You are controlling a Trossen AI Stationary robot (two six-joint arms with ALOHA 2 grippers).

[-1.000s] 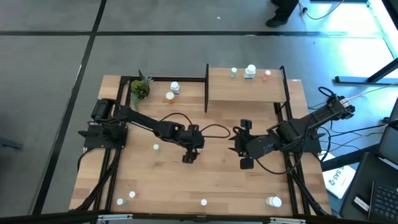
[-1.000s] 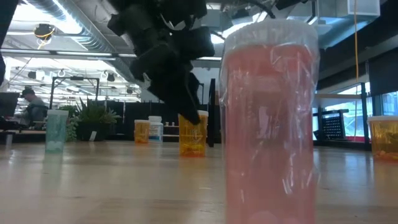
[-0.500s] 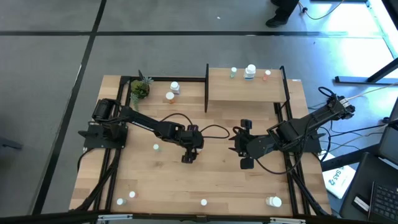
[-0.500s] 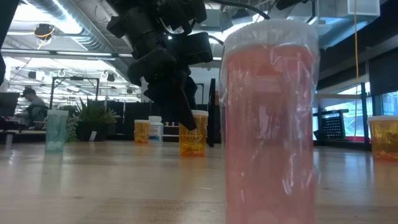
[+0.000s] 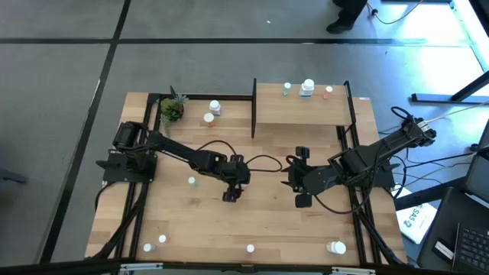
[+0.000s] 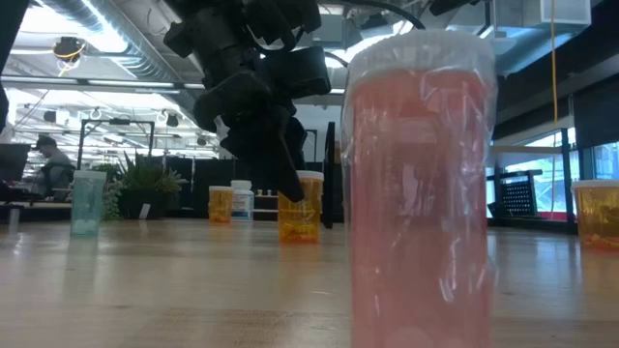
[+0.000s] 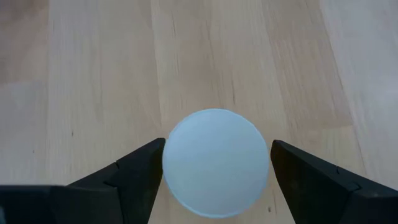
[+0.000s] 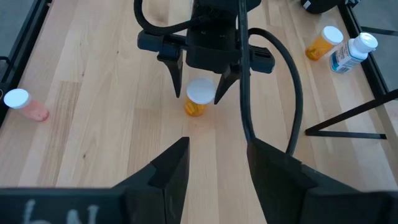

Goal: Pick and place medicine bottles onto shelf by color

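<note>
An orange medicine bottle [image 8: 196, 106] with a white cap [image 7: 216, 163] stands upright at the table's middle. My left gripper [image 8: 198, 93] is over it, open, slanting down, one finger on either side of the cap with only slim gaps. In the low view a dark finger [image 6: 280, 164] stands before this bottle [image 6: 301, 218]. To the right, my right gripper [image 8: 219, 146] hangs open and empty above the table. The shelf [image 5: 267, 114] at the far side carries a green [image 5: 287, 89], a white [image 5: 307, 88] and a pinkish bottle [image 5: 328, 92].
An orange [image 5: 208, 118] and a white bottle [image 5: 215, 108] stand by the potted plant [image 5: 172, 109] at the far left. A green bottle [image 5: 191, 181] is left of centre. More bottles line the near edge [image 5: 250, 248], one pink [image 6: 421, 184] close to the low camera.
</note>
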